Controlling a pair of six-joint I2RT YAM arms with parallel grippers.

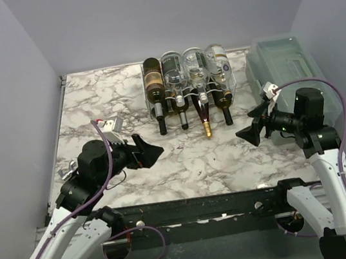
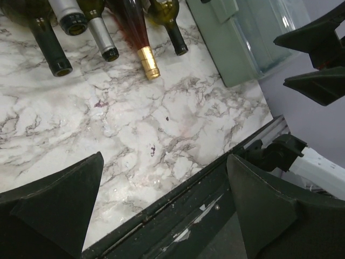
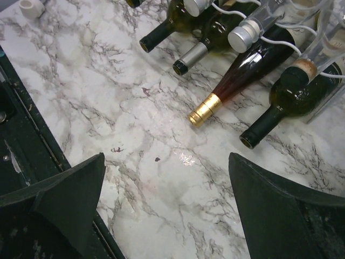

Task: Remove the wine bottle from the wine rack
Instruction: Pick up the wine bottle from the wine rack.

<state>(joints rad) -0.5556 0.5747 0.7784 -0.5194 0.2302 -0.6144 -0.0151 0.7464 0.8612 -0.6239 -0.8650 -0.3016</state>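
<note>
I see the wine rack (image 1: pixel 188 92) at the upper centre of the overhead view, on the marble table (image 1: pixel 91 102) close to the far wall. The wine bottles (image 1: pixel 154 83) lie in it in two tiers, necks pointing toward the bottom of the frame. The upper tier holds one dark bottle at the left and three clear ones beside it. Four necks poke out from the lower tier, and the third from the left, the gold-capped bottle (image 1: pixel 207 127), reaches furthest down the frame.

Just right of the rack stands a translucent green-grey plastic box (image 1: pixel 283 61). I cannot tell what is in it, and the right arm covers its near end in the overhead view.

The stretch of marble between the grippers and the bottle necks has only a few small dark specks (image 2: pixel 152 148) on it. A black rail (image 1: pixel 204 206) runs along the table's near edge.

The left gripper (image 1: pixel 143 146) hangs at centre-left and points right. Its jaws are spread fully with nothing between them. The right gripper (image 1: pixel 250 124) is at centre-right, in front of the box, and points left. Its jaws are just as wide and also hold nothing. Both are well apart from the rack.
</note>
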